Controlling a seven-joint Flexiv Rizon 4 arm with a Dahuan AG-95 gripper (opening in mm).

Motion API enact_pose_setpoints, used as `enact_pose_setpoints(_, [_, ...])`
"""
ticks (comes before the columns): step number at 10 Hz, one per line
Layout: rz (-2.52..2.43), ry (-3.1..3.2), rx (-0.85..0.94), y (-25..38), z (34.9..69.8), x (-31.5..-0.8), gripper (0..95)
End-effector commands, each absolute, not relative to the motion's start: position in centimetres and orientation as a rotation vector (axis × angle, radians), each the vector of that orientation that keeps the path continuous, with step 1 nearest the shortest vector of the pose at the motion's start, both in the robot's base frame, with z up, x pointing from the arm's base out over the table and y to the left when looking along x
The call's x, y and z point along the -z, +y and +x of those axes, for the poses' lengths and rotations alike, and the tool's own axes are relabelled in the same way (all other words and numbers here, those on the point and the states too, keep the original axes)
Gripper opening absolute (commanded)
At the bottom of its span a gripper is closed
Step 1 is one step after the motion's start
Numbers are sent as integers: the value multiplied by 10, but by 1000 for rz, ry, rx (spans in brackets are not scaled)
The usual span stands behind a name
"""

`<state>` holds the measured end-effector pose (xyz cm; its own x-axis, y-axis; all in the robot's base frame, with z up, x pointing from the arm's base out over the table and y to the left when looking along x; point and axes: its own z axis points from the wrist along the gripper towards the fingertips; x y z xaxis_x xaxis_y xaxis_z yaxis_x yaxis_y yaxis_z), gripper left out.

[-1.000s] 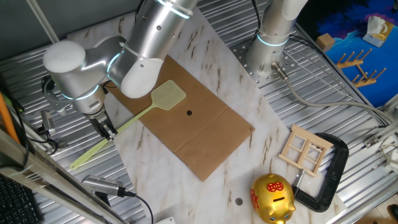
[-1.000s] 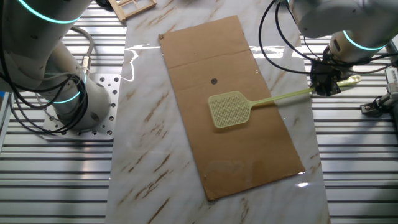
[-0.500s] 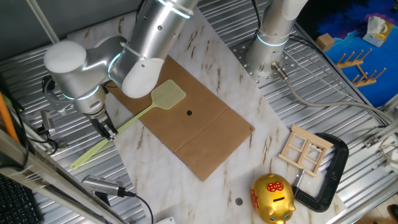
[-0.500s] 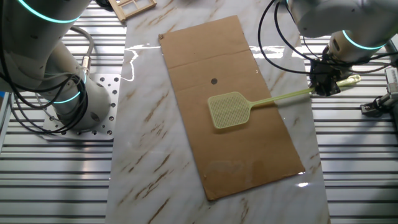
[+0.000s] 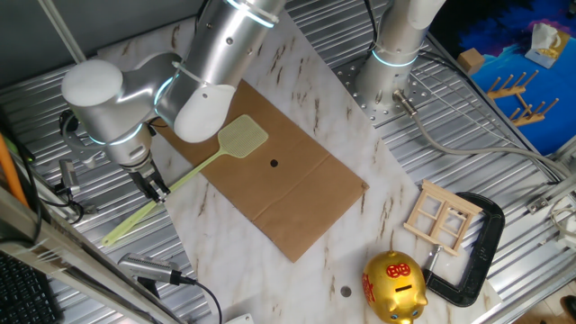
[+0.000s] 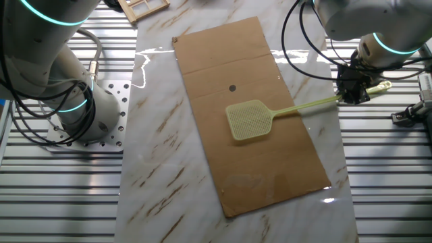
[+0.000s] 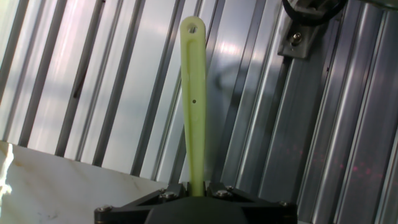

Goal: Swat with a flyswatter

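Note:
The pale yellow-green flyswatter (image 5: 212, 158) lies slanted, its square mesh head (image 6: 248, 119) over the brown cardboard sheet (image 6: 270, 162), near a small dark spot (image 6: 233, 88) on the sheet. My gripper (image 5: 158, 191) is shut on the flyswatter's thin handle (image 6: 307, 105) near its far end, at the sheet's side over the ribbed metal table. In the hand view the handle (image 7: 193, 99) runs up from between my closed fingers (image 7: 197, 186), its tip with a hole at the top.
A gold piggy bank (image 5: 393, 286), a small wooden window frame (image 5: 442, 217) and a black C-clamp (image 5: 477, 252) sit near the front right. A second arm's base (image 5: 387, 76) stands at the back. Cables (image 5: 72, 193) lie beside my gripper.

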<state>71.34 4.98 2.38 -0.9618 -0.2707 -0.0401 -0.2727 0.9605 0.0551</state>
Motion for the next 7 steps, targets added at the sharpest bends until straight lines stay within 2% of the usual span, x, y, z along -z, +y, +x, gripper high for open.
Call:
enact_pose_setpoints(1, [-421,3080,-99,50,713,-24,0])
enact_pose_setpoints(2, [-429,3074,-130,50,713,-24,190])
enact_pose_setpoints(3, [-431,3064,-189,50,713,-24,950])
enact_pose_setpoints(5, [-442,3063,-191,50,713,-24,950])
enact_pose_setpoints(6, [-463,3067,-185,50,713,-24,760])
enact_pose_setpoints(7, [-470,3075,-177,50,713,-24,760])
